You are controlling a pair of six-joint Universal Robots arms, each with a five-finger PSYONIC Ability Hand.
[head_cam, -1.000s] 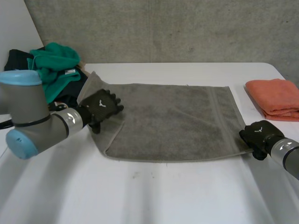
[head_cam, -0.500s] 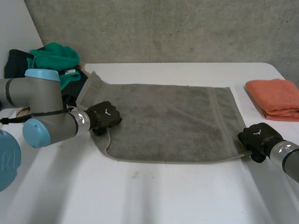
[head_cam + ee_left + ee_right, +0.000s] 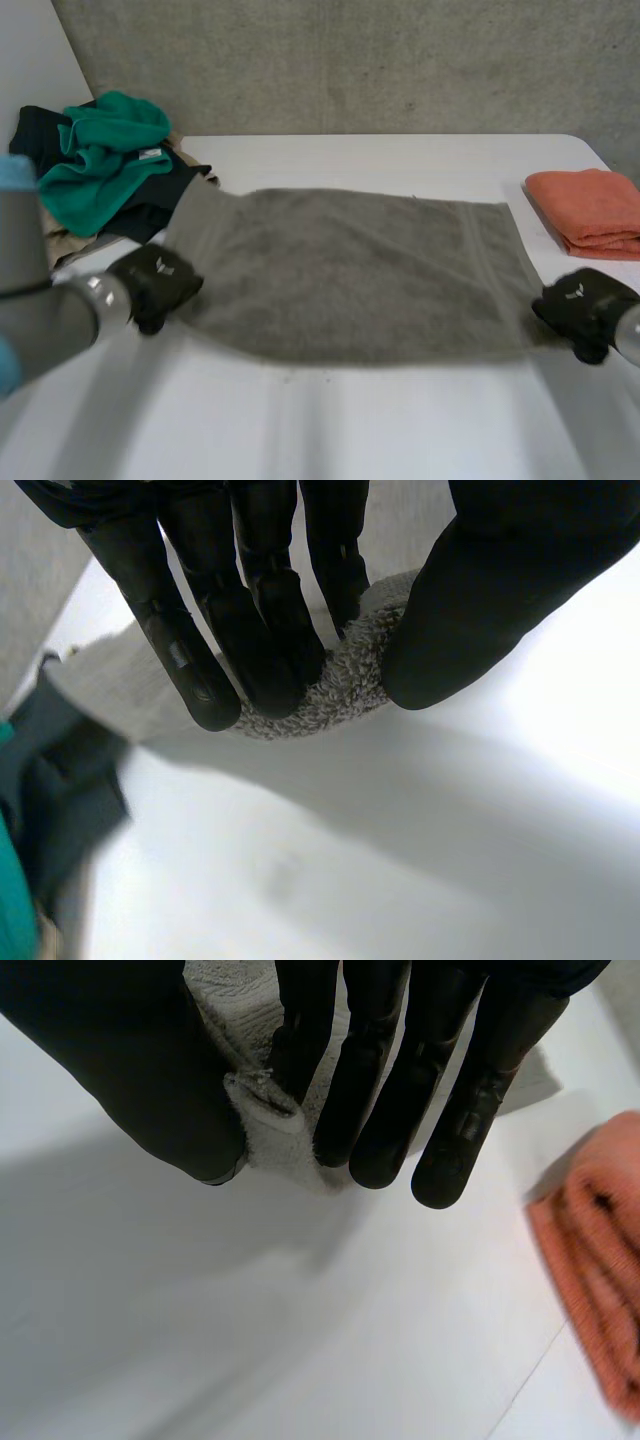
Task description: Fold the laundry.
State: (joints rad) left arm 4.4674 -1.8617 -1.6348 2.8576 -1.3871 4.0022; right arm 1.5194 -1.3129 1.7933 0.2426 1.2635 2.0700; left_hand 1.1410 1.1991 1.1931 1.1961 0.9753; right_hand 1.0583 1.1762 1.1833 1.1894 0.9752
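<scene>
Towel corners pinched: the grey towel (image 3: 350, 270) spreads across the middle of the white table (image 3: 330, 420), its near-left corner squeezed between the fingers and thumb of the left hand (image 3: 155, 285), its near-right corner nipped likewise by the right hand (image 3: 580, 305). A folded orange towel (image 3: 590, 212) lies at the table's right edge, a heap of green and dark clothes (image 3: 100, 165) at its far-left corner.

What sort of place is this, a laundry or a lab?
Likely a robotics lab: bare concrete wall, plain white table, left hand and right hand each pinching a grey towel.
</scene>
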